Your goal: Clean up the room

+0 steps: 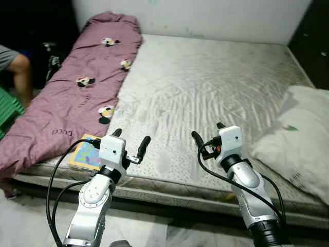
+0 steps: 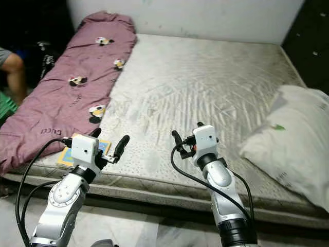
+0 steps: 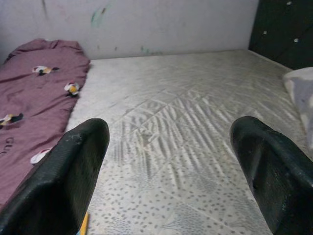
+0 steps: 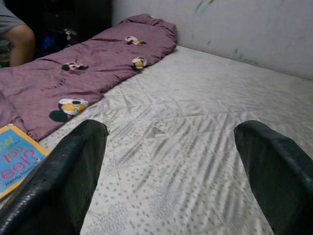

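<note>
Book lies on mattress edge; both grippers' fingers spread wide, holding nothing.

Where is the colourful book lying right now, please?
The book lies at the near left corner of the mattress, against the purple blanket's edge, just behind the left gripper.

I see a bare quilted mattress before me. A purple blanket with cartoon prints lies along its left side, a colourful book rests at the near left edge, and a white pillow sits at the right.
</note>
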Robot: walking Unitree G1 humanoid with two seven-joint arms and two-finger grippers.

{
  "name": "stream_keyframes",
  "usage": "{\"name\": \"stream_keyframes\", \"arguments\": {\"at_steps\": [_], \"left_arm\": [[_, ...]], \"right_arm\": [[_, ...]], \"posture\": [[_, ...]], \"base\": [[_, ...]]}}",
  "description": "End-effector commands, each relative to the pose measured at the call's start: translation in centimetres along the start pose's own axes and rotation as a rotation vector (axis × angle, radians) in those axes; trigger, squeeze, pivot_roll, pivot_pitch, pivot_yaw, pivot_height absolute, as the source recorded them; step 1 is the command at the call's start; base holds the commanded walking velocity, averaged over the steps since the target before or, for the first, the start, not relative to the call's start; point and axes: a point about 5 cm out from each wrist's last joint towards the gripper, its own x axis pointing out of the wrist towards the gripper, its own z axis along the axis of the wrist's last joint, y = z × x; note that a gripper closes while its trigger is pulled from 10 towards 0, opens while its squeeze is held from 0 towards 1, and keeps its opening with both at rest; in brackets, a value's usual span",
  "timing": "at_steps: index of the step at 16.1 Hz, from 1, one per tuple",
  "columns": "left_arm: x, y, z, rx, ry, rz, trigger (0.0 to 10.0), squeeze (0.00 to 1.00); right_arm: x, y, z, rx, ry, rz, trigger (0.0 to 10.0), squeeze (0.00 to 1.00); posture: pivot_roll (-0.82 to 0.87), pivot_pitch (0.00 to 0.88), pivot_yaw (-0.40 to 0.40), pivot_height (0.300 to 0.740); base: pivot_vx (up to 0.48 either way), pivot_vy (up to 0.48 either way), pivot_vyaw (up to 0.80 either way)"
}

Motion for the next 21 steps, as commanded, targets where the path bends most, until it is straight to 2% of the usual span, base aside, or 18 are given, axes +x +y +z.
{"name": "stream_keyframes", "arguments": {"at_steps": [1, 13, 16, 19, 21], "left_arm": [[0.08, -0.05, 0.27, 0.001, -0.01, -0.007, 10.0, 0.0], [0.18, -0.09, 0.36, 0.004, -0.016, -0.007, 10.0, 0.0], [0.3, 0.4, 0.13, 0.019, 0.006, 0.047, 10.0, 0.0], [0.36, 0.17, 0.09, 0.035, 0.006, 0.033, 10.0, 0.0], [0.36, 0.03, 0.06, 0.026, 0.006, 0.022, 10.0, 0.0]], "right_arm": [[-0.02, -0.28, 0.0, -0.002, 0.003, -0.01, 10.0, 0.0], [0.01, -0.5, -0.17, 0.004, 0.017, -0.026, 10.0, 0.0], [0.04, -0.57, -0.24, 0.008, 0.023, -0.03, 10.0, 0.0], [0.14, -0.59, -0.22, 0.006, 0.023, -0.028, 10.0, 0.0], [0.12, -0.65, -0.26, 0.007, 0.025, -0.031, 10.0, 0.0]], "posture": [[-0.04, 0.0, -0.006, 0.74], [-0.04, 0.0, -0.006, 0.74], [-0.04, 0.0, -0.006, 0.74], [-0.04, 0.0, -0.008, 0.74], [-0.04, 0.0, -0.009, 0.74]], "base": [[0.27, 0.0, 0.0], [0.287, 0.0, 0.0], [0.0, 0.0, -0.18], [0.0, 0.0, -0.62], [0.0, -0.139, 0.0]]}}
